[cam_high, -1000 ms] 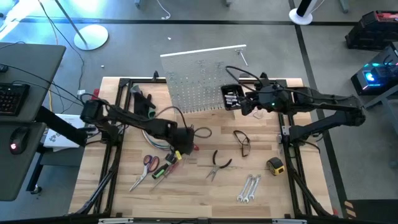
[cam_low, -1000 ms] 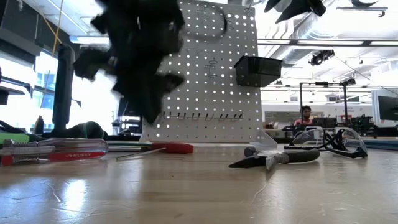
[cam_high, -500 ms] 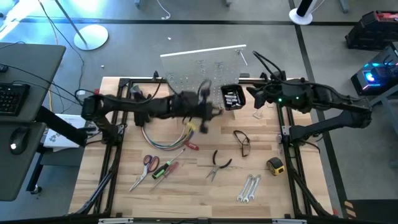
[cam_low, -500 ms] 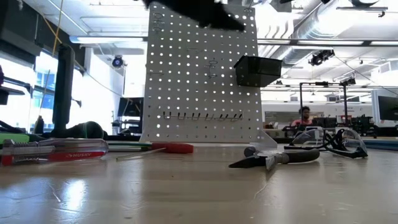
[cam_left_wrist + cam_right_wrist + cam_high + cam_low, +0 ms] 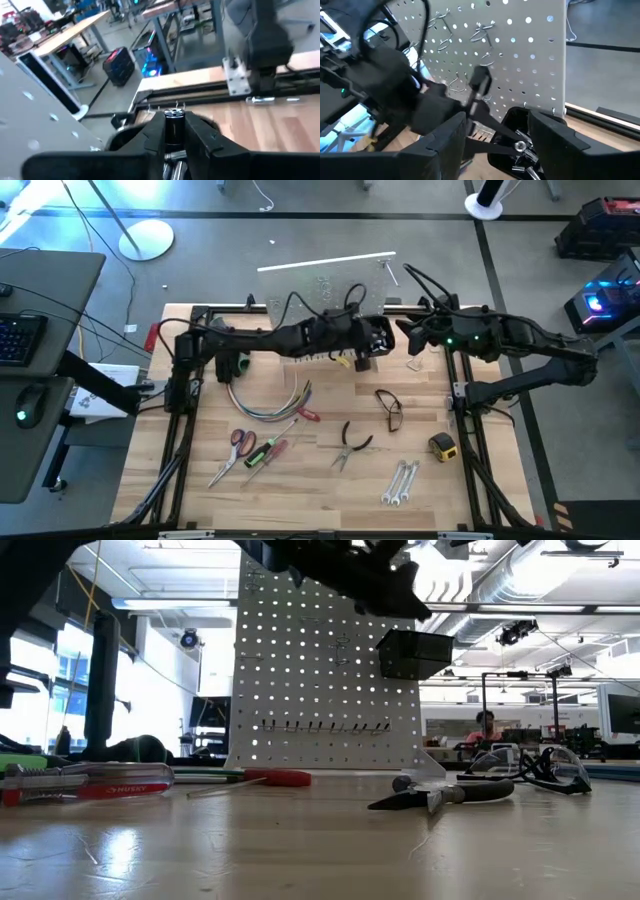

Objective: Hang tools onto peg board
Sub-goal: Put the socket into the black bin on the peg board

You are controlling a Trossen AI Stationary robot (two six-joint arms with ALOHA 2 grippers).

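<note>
The left fingers [image 5: 152, 136] reached over the black bin [image 5: 374, 336] fixed to the peg board [image 5: 322, 284]. The two stood only a little apart, with a short dark cylinder with a silver cap [image 5: 174, 129] upright between them. Whether they pressed on it or merely flanked it, I could not tell. Just beneath the fingertips, inside the bin, lay some silvery metal pieces [image 5: 172, 169], too blurred to name. The board's white, hole-dotted face rose close beside these fingers.

The right fingers [image 5: 445, 145] were about half open with nothing between them. They hung just beside the bin, on the side away from the left arm, and pointed at it and at the left arm's wrist. The board with its wire hooks [image 5: 482, 31] stood straight ahead of them.

The other tools lay on the wooden surface [image 5: 470, 500], well apart from both pairs of fingers and in front of the board. The red-handled scissors [image 5: 239, 442] lay beside the green- and red-handled screwdrivers [image 5: 266, 451]. The black-handled pliers [image 5: 350, 446] were nearer the middle. The silver wrenches [image 5: 400, 482] and the yellow tape measure [image 5: 443, 446] lay on the right arm's side. A pair of safety glasses [image 5: 390, 410] lay nearest the right fingers. A curved bundle of coloured cables [image 5: 262, 406] lay under the left arm.
</note>
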